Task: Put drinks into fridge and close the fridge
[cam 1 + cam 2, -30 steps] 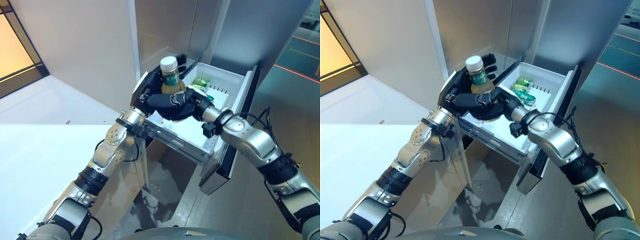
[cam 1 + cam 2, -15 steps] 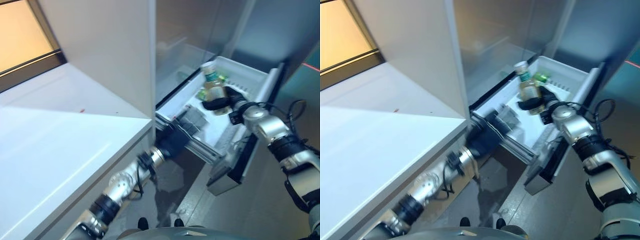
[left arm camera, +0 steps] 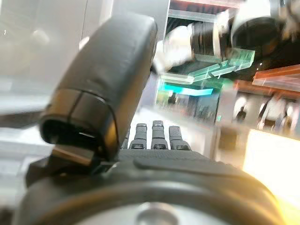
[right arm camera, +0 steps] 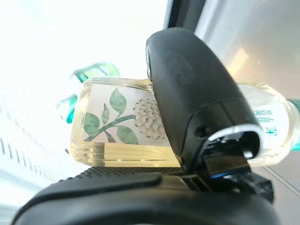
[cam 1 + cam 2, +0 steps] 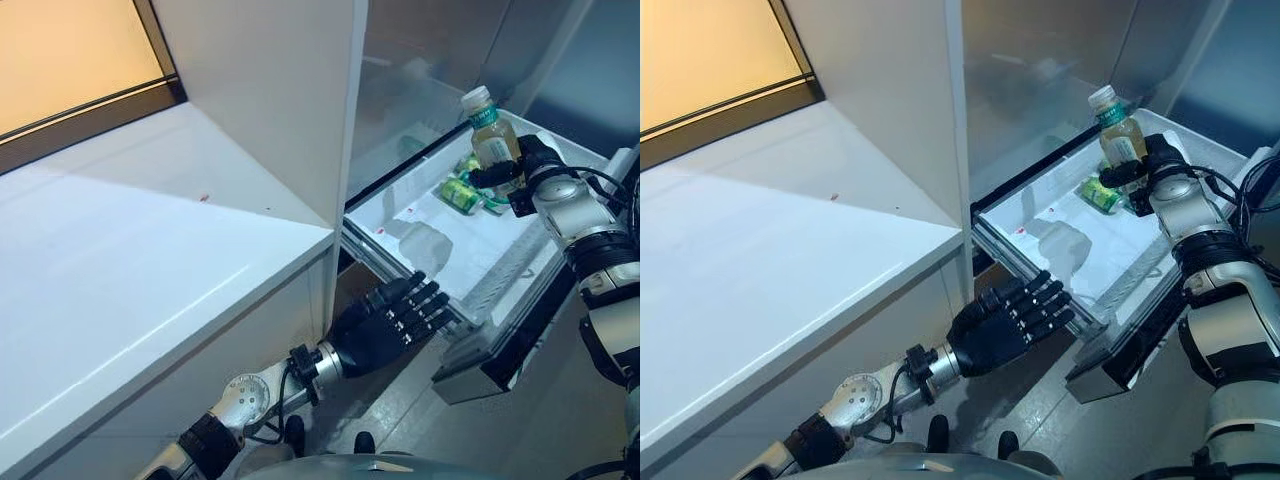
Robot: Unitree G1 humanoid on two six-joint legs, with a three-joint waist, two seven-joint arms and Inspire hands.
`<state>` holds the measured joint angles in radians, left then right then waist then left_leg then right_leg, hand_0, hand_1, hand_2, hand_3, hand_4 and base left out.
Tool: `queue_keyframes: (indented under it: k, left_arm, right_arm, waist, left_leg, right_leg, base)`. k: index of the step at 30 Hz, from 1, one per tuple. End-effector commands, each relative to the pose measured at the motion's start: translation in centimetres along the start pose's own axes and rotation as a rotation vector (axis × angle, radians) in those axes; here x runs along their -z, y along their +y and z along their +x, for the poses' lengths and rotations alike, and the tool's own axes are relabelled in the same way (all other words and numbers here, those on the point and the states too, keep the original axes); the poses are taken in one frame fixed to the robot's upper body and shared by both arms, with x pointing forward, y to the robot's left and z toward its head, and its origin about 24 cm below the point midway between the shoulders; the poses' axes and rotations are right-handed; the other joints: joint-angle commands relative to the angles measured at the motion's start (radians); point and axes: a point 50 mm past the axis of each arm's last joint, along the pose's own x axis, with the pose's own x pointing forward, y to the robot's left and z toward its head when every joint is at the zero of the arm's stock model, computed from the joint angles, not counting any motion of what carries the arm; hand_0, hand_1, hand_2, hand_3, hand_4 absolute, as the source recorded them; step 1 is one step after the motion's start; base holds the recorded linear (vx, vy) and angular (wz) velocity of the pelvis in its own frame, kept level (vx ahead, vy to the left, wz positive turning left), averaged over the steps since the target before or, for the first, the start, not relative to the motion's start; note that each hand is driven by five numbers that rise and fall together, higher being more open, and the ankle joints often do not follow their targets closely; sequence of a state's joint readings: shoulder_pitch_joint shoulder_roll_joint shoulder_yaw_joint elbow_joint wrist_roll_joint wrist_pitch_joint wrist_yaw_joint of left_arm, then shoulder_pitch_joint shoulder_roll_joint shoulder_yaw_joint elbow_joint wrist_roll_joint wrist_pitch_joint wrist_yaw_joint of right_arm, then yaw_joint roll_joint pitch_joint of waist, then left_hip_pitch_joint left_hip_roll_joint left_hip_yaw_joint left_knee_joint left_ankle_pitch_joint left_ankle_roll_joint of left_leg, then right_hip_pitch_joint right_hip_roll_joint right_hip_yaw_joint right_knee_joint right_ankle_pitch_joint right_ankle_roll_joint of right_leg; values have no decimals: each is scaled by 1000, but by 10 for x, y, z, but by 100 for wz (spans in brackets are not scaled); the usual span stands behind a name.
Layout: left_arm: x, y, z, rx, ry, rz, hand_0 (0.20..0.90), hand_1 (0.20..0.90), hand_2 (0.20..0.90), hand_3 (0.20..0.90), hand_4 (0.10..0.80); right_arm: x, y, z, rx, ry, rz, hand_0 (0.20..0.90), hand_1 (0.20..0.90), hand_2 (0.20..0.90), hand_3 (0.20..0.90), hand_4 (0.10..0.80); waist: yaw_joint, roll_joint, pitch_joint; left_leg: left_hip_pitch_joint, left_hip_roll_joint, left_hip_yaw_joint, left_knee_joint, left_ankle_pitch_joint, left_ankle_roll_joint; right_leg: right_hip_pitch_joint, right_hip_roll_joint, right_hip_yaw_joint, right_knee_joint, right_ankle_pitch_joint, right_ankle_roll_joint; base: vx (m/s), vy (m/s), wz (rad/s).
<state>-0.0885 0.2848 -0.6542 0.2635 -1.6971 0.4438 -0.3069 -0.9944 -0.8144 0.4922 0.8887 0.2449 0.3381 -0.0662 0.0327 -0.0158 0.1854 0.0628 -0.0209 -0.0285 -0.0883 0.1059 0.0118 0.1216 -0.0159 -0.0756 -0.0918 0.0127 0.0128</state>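
A clear bottle of yellowish drink with a white cap and a leaf-and-flower label is held upright by my right hand over the far end of the open white fridge drawer. The right hand's thumb and fingers are curled round the bottle. Green cans lie in the drawer just below the bottle. My left hand is open with straight fingers, empty, below the drawer's near front corner; it also shows in the left wrist view.
A white counter stretches to the left of the fridge, with a white wall panel rising at its edge. The drawer's dark front panel hangs out over the grey floor. A grey shadow lies in the drawer's middle.
The camera has swung. My left hand has let go of the bottle and dropped below the drawer, open. My right hand has carried the bottle to the drawer's far end.
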Motion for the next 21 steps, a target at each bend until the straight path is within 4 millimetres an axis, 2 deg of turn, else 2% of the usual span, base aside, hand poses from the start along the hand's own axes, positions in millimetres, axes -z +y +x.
queue_keyframes:
  k: [1, 3, 6, 9, 13, 15, 17, 21]
  left_arm:
    - [18, 5, 5, 61, 77, 41, 900, 900, 900, 900, 800]
    - [7, 31, -6, -35, 41, 119, 900, 900, 900, 900, 800]
    - [-8, 50, -16, -138, 1, 218, 900, 900, 900, 900, 800]
    - [-26, 69, -37, -271, -72, 310, 900, 900, 900, 900, 800]
    - [-48, 81, -58, -396, -151, 377, 900, 900, 900, 900, 800]
    - [-54, 82, -62, -427, -190, 376, 900, 900, 900, 900, 800]
    - [-71, 82, -73, -498, -271, 376, 900, 900, 900, 900, 800]
    - [-89, 84, -92, -598, -365, 358, 900, 900, 900, 900, 800]
  right_arm:
    - [-80, -80, -16, 260, -261, -5, 300, 300, 300, 200, 100]
    - [-80, -83, -15, 289, -248, 20, 300, 300, 300, 200, 100]
    - [-79, -86, -14, 316, -236, 50, 300, 300, 300, 200, 100]
    - [-74, -86, -13, 321, -211, 66, 300, 300, 300, 200, 100]
    - [-60, -84, -10, 299, -163, 69, 300, 300, 300, 200, 100]
    - [-55, -83, -9, 287, -144, 63, 300, 300, 300, 200, 100]
    - [-43, -81, -7, 259, -94, 52, 300, 300, 300, 200, 100]
    - [-31, -78, -4, 214, -41, 27, 300, 300, 300, 200, 100]
  waist:
    - [35, -48, -57]
    - [48, -39, -5]
    - [56, -29, 51]
    - [61, -17, 105]
    - [64, -11, 142]
    - [65, -11, 149]
    - [71, -8, 167]
    - [75, -8, 178]
  left_leg:
    - [-8, -14, -59, 3, -72, 5]
    - [-54, -16, -67, 11, -62, 6]
    - [-104, -15, -67, 17, -51, 8]
    - [-144, -11, -67, 15, -38, 9]
    - [-180, -9, -72, 20, -30, 8]
    - [-187, -10, -76, 22, -29, 8]
    - [-198, -11, -84, 26, -28, 6]
    - [-211, -14, -86, 34, -30, 3]
  right_leg:
    - [-54, 9, -26, 61, 18, -9]
    - [-97, 12, -26, 70, 21, -14]
    - [-143, 15, -27, 74, 27, -18]
    - [-183, 21, -20, 73, 37, -20]
    - [-220, 24, -15, 87, 35, -24]
    - [-226, 24, -15, 91, 33, -25]
    - [-238, 25, -21, 98, 29, -27]
    - [-251, 26, -30, 108, 22, -30]
  base:
    - [-130, -66, 9]
    - [-273, -84, 6]
    - [-211, -88, 12]
    - [-120, -81, 4]
    - [-49, -82, 9]
    - [-6, -60, 12]
    - [-7, -74, 11]
    - [0, -46, 5]
